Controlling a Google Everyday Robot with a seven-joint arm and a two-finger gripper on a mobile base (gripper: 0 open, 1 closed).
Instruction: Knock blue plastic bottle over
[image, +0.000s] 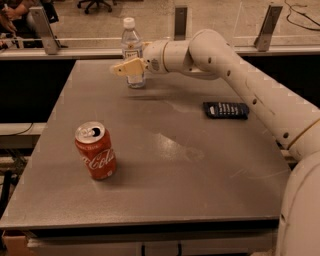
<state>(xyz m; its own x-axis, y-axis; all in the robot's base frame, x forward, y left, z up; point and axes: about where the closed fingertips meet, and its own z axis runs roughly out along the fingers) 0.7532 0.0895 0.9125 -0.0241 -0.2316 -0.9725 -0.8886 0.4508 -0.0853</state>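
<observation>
Standing upright close to the far edge of the desk (165, 190), somewhat left of that edge's middle, the blue plastic bottle (131, 44) had its white cap on and its label facing the room. The gripper (116, 69) hung just in front of the bottle's lower half, reaching in from the right and pointing toward the left edge. Its pale fingers (129, 66) were wide apart with nothing caught between them, and they crossed the front of the bottle; whether they were touching it I could not tell. The white arm (235, 75) stretched back from there over the far right part of the desk toward the near right corner. A red Coca-Cola can (96, 151) stood upright, top opened, toward the near left corner, well apart from the bottle. A flat dark packet (226, 109) lay near the right edge.
</observation>
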